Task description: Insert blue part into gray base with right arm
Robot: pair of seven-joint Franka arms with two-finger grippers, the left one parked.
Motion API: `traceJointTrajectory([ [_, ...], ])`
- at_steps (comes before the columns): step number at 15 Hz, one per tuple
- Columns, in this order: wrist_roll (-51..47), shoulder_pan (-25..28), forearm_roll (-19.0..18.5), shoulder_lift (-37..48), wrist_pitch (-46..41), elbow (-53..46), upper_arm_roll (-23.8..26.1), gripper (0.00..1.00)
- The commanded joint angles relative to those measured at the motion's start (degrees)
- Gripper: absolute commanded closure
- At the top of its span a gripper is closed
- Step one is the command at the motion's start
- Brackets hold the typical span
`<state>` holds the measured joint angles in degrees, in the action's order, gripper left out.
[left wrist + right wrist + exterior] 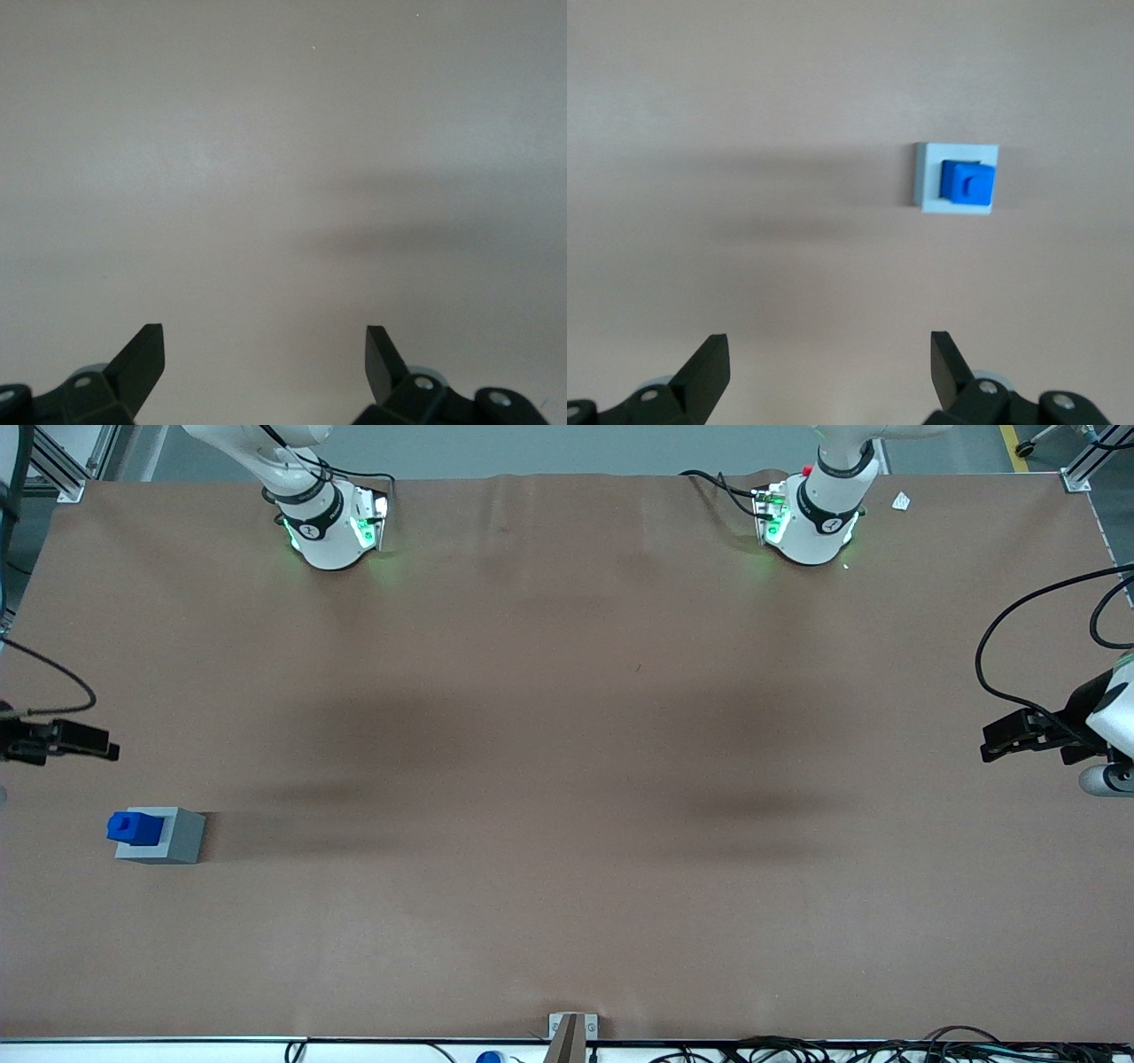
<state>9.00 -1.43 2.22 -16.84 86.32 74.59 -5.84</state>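
Note:
The blue part (pixel 133 827) sits in the top of the gray base (pixel 182 837) and sticks up out of it, toward the working arm's end of the table. My right gripper (pixel 102 744) hovers farther from the front camera than the block, apart from it. The right wrist view shows the gripper (pixel 829 345) open with only bare table between its fingers. In that view the blue part (pixel 968 181) fills the recess, and the light rim of the gray base (pixel 924 177) shows around it.
Two white arm bases (pixel 323 527) (pixel 811 522) with green lights stand farthest from the front camera. A small white scrap (pixel 901 501) lies near one of them. A metal bracket (pixel 571 1032) and loose cables (pixel 797 1050) line the edge nearest the camera.

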Motion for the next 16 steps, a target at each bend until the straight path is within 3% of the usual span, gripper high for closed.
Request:
traceJointTrajectory([
  [1, -5.3, 3.7, 0.24, 7.58, -0.8, 6.08, -0.23, 0.0],
  [9, -5.49, 6.43, 0.07, 28.78, 6.13, 28.58, -0.05, 0.0],
  [16, -4.7, 5.82, -0.28, 28.79, 2.8, 24.56, -0.58, 0.0],
])
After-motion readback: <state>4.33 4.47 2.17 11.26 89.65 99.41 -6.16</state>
